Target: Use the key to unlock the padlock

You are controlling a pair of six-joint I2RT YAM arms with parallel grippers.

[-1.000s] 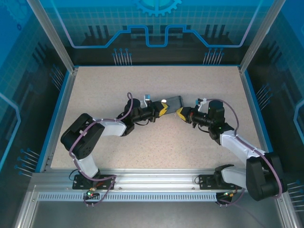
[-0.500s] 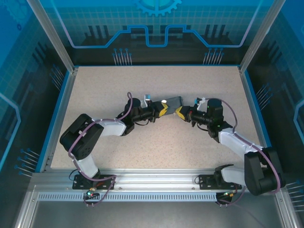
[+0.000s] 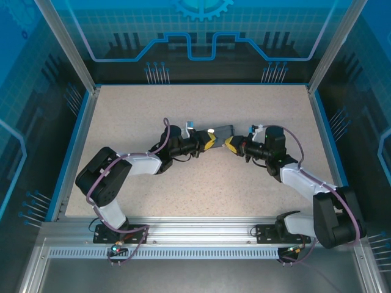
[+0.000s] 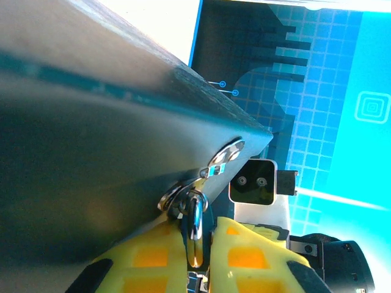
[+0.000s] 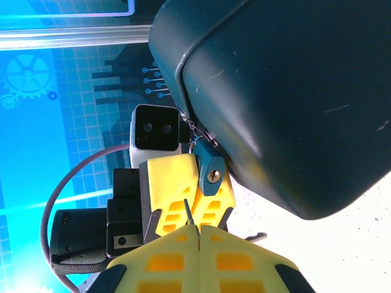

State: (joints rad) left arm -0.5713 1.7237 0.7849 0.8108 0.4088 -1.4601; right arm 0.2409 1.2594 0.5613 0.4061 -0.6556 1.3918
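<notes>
The padlock (image 5: pixel 210 173) is a small blue body with a brass keyhole facing the right wrist camera. It hangs by its thin shackle from a ring on the dark box (image 5: pixel 287 91). My left gripper (image 4: pixel 198 244) is shut on the padlock (image 4: pixel 195 217), its yellow fingers (image 5: pixel 168 183) on either side of the body. My right gripper (image 5: pixel 197 229) is shut on the key (image 5: pixel 188 215), whose thin grey blade sticks up from the fingertips. The blade's tip is a short way below and left of the keyhole, not touching it. The two grippers (image 3: pixel 209 141) (image 3: pixel 231 144) meet nose to nose at mid-table.
The dark grey box (image 3: pixel 223 130) lies just behind the two grippers. The speckled table (image 3: pixel 183 104) is bounded by a blue rim (image 3: pixel 79 140) and printed walls. An aluminium rail (image 3: pixel 195 235) runs along the near edge by the arm bases.
My right gripper has crept a little to the left, toward the left gripper and the padlock. The left arm has stayed where it was.
</notes>
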